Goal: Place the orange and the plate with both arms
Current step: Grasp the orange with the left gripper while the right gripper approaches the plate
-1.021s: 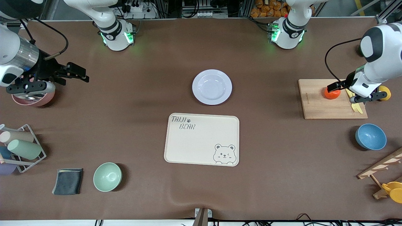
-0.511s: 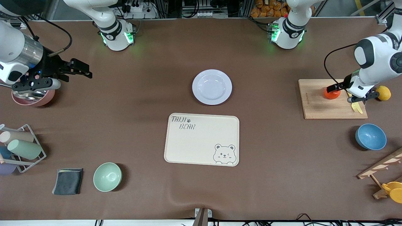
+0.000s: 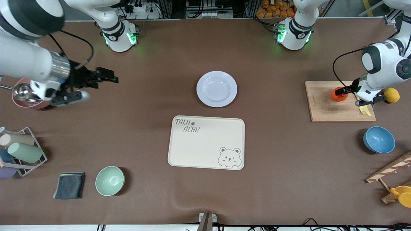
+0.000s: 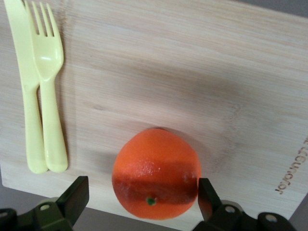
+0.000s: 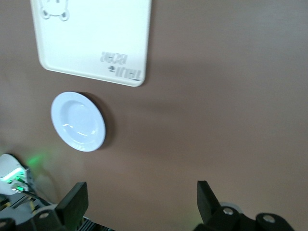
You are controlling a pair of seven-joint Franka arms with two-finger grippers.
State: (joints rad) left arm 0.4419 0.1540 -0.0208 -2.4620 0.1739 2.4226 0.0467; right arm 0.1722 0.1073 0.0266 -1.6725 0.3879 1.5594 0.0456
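Your left end effector (image 4: 139,202) sits spread around the orange (image 3: 339,95) on the cutting board (image 3: 324,109) for a grasp, while your right end effector (image 3: 93,84), also spread, hovers over bare tabletop (image 3: 144,96) toward the central plate (image 3: 216,89).

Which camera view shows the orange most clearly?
The left wrist view: the orange is large in it, lying on the wooden board between the open left gripper fingers. The front view shows it small and partly covered by that gripper. The right wrist view lacks it.

Both arms (image 3: 383,61) are glossy white with black joint bands and black cables. The bases (image 3: 293,32) glow green (small lights). One silver wrist ring (image 3: 59,69).
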